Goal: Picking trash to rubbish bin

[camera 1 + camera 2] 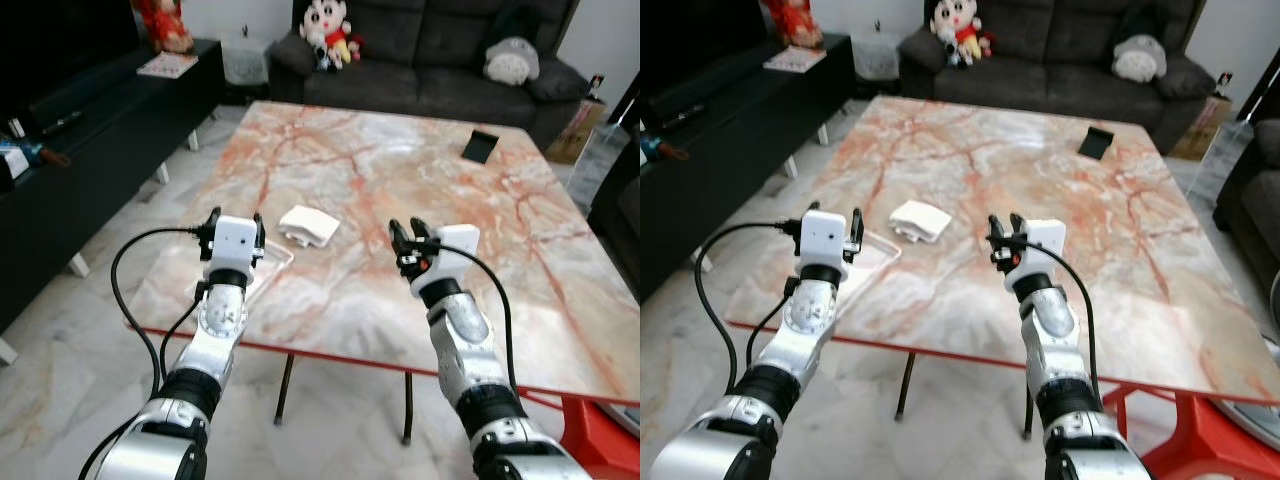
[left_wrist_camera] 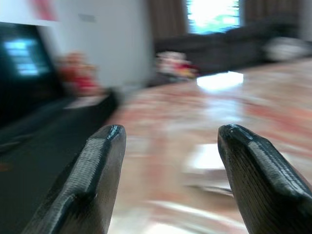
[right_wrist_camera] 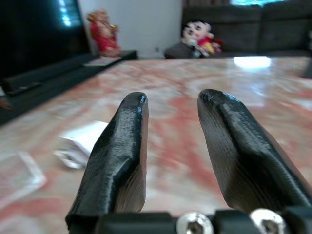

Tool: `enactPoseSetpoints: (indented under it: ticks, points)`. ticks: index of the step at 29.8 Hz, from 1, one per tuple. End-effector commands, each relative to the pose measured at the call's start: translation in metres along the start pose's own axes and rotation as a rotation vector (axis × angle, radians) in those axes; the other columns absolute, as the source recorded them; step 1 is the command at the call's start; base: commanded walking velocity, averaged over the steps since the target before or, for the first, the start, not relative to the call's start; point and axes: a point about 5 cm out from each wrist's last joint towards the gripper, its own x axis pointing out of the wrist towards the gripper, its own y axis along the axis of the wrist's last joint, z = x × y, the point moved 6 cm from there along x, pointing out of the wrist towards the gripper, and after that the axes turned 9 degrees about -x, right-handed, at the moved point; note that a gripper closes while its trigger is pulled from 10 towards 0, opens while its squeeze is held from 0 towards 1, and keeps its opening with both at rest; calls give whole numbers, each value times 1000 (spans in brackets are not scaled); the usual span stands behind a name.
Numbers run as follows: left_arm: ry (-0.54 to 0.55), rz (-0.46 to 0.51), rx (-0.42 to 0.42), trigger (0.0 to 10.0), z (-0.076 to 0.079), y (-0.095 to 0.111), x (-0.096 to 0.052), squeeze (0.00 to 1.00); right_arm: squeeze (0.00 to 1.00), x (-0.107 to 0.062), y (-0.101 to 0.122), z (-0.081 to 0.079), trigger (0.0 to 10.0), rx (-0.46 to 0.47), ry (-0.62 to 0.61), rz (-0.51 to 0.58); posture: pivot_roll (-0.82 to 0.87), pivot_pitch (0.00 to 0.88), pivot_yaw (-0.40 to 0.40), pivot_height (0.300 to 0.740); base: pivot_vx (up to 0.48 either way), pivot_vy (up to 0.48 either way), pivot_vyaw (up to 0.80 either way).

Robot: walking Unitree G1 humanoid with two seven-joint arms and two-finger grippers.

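The crumpled white paper wad (image 1: 309, 225) lies on the pink-veined marble desk (image 1: 420, 180) near its front edge, ahead and between both empty pincers, nearer the wide-open left pincer (image 1: 233, 226) than the slightly parted right pincer (image 1: 407, 237).

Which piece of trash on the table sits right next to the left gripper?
The clear plastic tray, lying flat at the table's near edge beside the left gripper. The white crumpled tissue lies farther in, between both grippers.
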Motion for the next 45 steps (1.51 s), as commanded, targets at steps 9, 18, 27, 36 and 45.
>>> enactPoseSetpoints:
  ticks: [9,18,27,36,45]
  points:
    - [-118,-136,60,10000,18,-30,-10,0,0,-1,4,5,10000,-6,-10,8,-48,0,-76,740,0,0,0]
    - [-192,-220,181,10000,17,-39,-2,1000,0,1,4,7,10000,-16,-13,0,-51,12,-87,740,0,0,0]
    - [-161,-307,192,10000,7,-47,3,0,0,-1,4,8,10000,-22,-6,-5,-60,27,-94,740,0,0,0]
    - [-96,-371,142,10000,-1,-47,12,0,0,-3,4,10,10000,-33,-1,-10,-77,40,-105,740,0,0,0]
    - [-48,-460,-36,10000,2,-58,9,0,0,-5,4,12,10000,-45,4,-14,-91,50,-112,740,0,0,0]
